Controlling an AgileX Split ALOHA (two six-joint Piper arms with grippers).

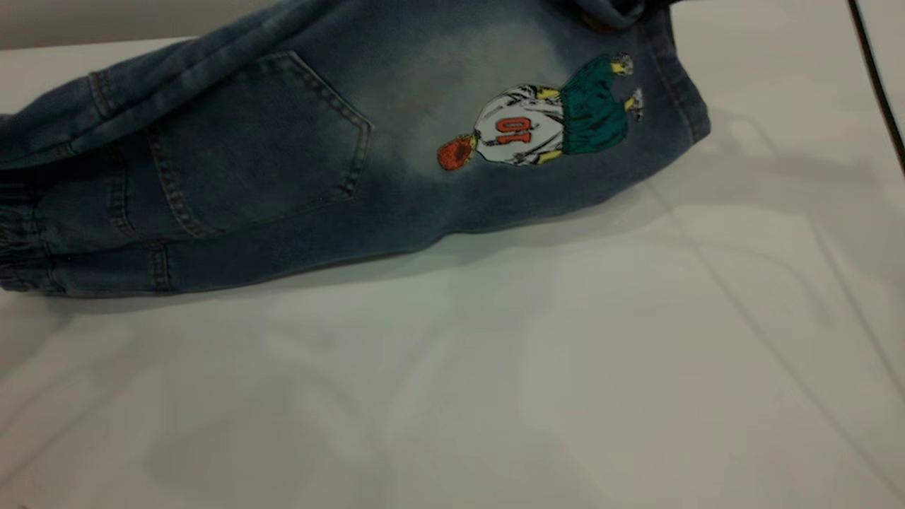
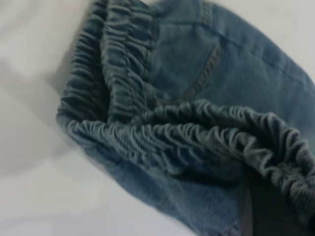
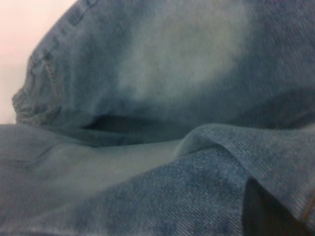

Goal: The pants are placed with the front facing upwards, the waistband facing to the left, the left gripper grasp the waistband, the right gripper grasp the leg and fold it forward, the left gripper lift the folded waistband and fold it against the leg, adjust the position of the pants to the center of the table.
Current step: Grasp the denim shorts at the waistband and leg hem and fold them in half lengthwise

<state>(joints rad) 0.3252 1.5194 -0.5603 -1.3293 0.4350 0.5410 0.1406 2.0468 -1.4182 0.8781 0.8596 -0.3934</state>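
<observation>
A: Where are the pants [image 1: 339, 148]?
B: On the table [image 1: 530, 375], toward ten o'clock in the exterior view, folded lengthwise, pocket [image 1: 261, 141] and basketball player [image 1: 544, 116] facing up.
A: The waistband [image 2: 197, 132]?
B: At nine o'clock, bunched, one fold raised.
A: And the grippers?
B: Neither shows clearly; the left pinches cloth; whether the right does, I cannot tell. A table seam runs at two o'clock.
</observation>
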